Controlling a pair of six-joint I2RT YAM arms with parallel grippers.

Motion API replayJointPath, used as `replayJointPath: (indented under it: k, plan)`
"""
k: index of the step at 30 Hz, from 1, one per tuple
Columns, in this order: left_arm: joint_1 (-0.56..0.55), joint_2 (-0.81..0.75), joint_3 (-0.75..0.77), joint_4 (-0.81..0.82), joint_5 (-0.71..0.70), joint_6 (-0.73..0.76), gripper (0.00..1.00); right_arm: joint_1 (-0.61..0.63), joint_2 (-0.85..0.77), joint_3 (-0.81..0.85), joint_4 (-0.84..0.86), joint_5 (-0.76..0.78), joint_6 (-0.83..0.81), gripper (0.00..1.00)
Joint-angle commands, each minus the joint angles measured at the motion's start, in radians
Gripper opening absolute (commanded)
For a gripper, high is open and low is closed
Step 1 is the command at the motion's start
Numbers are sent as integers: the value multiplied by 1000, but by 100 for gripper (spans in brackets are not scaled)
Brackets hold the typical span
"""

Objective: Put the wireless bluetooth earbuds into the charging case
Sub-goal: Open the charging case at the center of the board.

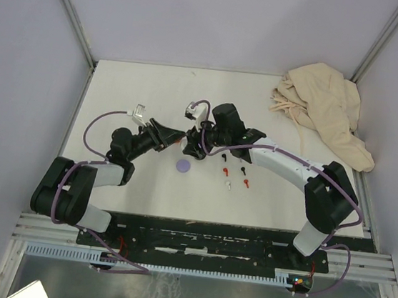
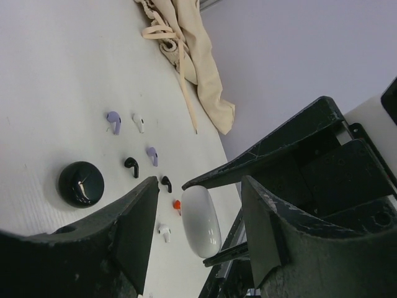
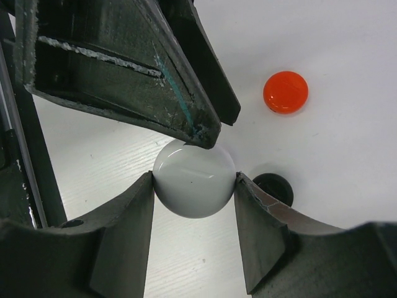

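Observation:
My right gripper (image 3: 194, 179) is shut on the white round charging case (image 3: 192, 195), which is pinched at both sides well above the table. My left gripper (image 2: 200, 202) stands open around that same case (image 2: 200, 223), with a gap on each side. One of its fingers (image 3: 155, 68) touches the case's top in the right wrist view. Both grippers meet at mid-table (image 1: 189, 142). Tiny earbuds lie loose on the table: lavender (image 2: 113, 121), white (image 2: 138, 121), black (image 2: 131, 166) and red (image 2: 177, 204). More red (image 1: 225, 172) and black (image 1: 242, 170) earbuds show from above.
A black disc case (image 2: 81, 184) lies by the earbuds. A red disc (image 3: 285, 92) and a dark disc (image 3: 273, 186) sit close to the held case. A lavender disc (image 1: 183, 166) lies in front of the grippers. A beige cloth (image 1: 326, 109) is heaped at the back right.

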Motion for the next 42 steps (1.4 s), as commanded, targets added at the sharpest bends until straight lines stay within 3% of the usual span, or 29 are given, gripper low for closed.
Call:
replayJointPath:
  k: [1,17,42]
  plan:
    - [-9,-8,1,86,40,-28,62,0,6,42,5,-22,-26,25]
    - [-26,-39,-11,-17,60,44,60,-1,9,59,-13,-21,-34,23]
    - [-46,-26,-10,6,57,36,38,-1,16,72,-25,-30,-42,23]
